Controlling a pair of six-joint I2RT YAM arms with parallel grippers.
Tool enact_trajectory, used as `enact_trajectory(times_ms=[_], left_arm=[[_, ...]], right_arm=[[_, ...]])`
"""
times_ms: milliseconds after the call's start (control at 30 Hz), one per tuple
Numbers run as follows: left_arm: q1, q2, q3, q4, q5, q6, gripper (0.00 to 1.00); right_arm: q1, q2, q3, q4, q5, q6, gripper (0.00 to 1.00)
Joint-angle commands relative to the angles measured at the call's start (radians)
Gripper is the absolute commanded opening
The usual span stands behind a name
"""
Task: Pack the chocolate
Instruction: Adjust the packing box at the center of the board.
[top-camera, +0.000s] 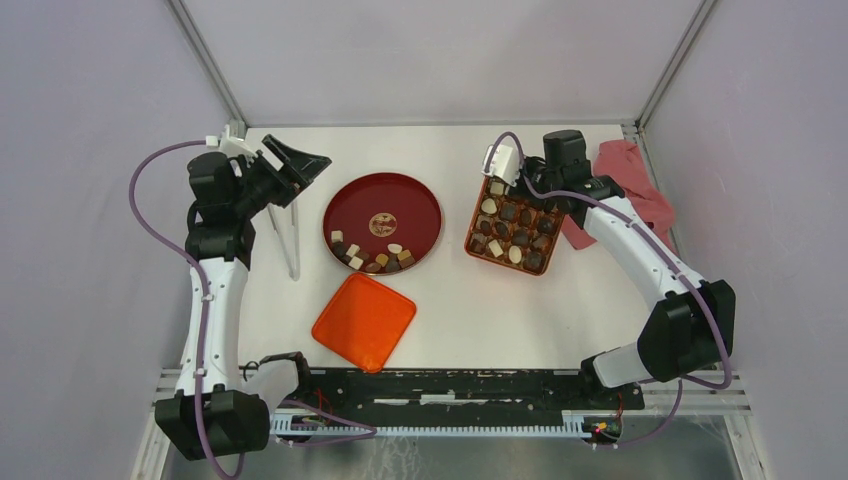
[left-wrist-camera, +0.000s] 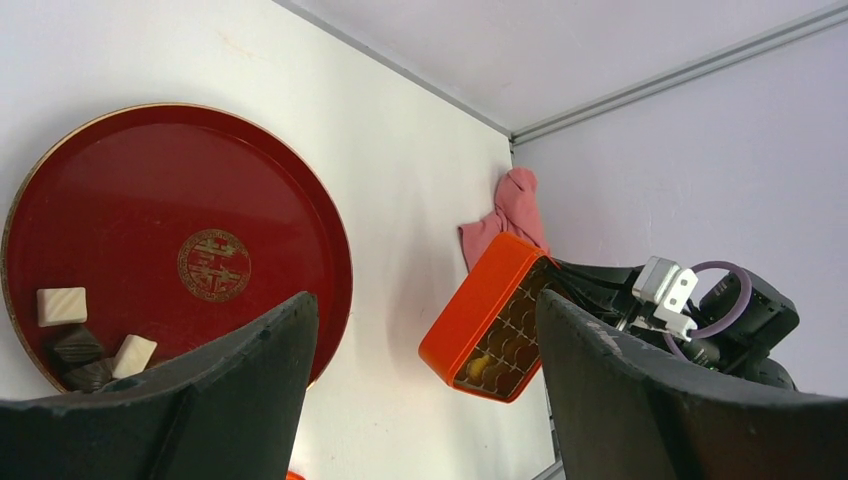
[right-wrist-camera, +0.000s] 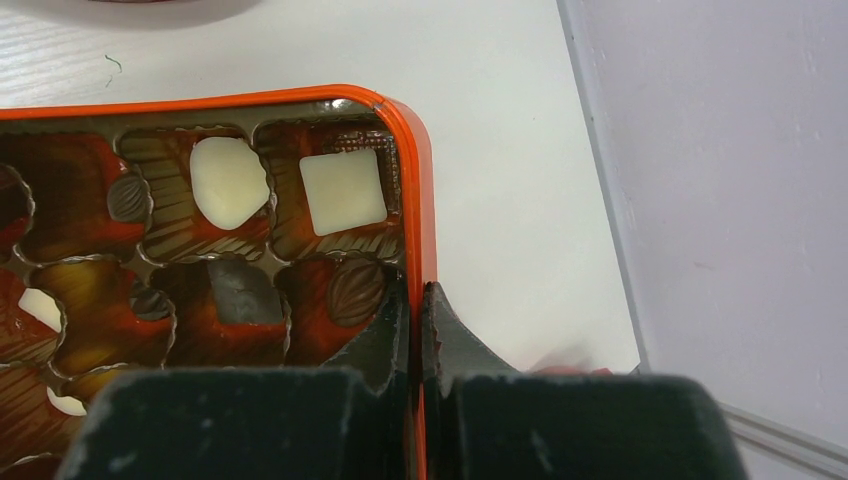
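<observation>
- R tool (right-wrist-camera: 420, 300) fills the bottom of the right wrist view. Its fingers are pressed together on the orange box (right-wrist-camera: 300, 95), pinching the side wall near a corner, one finger inside and one outside.
- Cells by that corner hold chocolate (right-wrist-camera: 343, 190): a white square, a white rounded pc next to it and a dark pc one row nearer. A few cells further along look unfilled, but can't be sure.
- L tool (top-camera: 295, 160) is spread wide w/ nothing between the fingers. It is raised above the surface (top-camera: 450, 310), off the far-left side of the red plate (top-camera: 385, 195).
- Loose pcs lie on the plate, bunched in a short arc along its near rim. White, tan and dark are mixed and some touch.
- Key relation: from the L tool the bunch lies to its right and toward the arm bases, across the plate's bare centre. The arc's long axis runs roughly left-right along the rim.
- L arm is the nearer one. R arm is well apart from the plate and busy w/ the box.
- The box sits right of the plate, a strip of bare surface between them, so packing likely means L picks while R steadies.
- A flat orange tray (top-camera: 364, 320), prob the lid, lies near the plate on the base side. A pink cloth (top-camera: 635, 180) is just beyond the box.
</observation>
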Motion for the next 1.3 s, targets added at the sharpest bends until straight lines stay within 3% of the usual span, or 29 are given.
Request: enact_trajectory(times_ms=[0,367,833,933,1067,1267], left_arm=[[-0.004,-0.019,0.029,-0.007,0.008,0.016,0.85],[-0.042,-0.015,0.012,-0.107,0.036,0.070,0.85],[-0.065,-0.024,0.020,-0.245,0.011,0.141,0.82],[-0.066,-0.025,0.014,-0.252,0.012,0.138,0.82],[-0.072,-0.017,0.012,-0.328,-0.034,0.175,0.82],[-0.078,-0.001,-0.014,-0.425,-0.112,0.213,0.78]], right_arm=[[0.005,-0.048,0.017,0.074,0.002,0.045,0.00],[0.000,-0.015,-0.042,0.102,0.017,0.102,0.00],[-0.170,0.324,0.061,0.010,-0.202,0.345,0.01],[-0.185,0.375,0.081,-0.012,-0.229,0.363,0.10],[-0.196,0.369,0.070,-0.004,-0.248,0.364,0.30],[-0.227,0.306,0.178,-0.087,-0.277,0.304,0.45]])
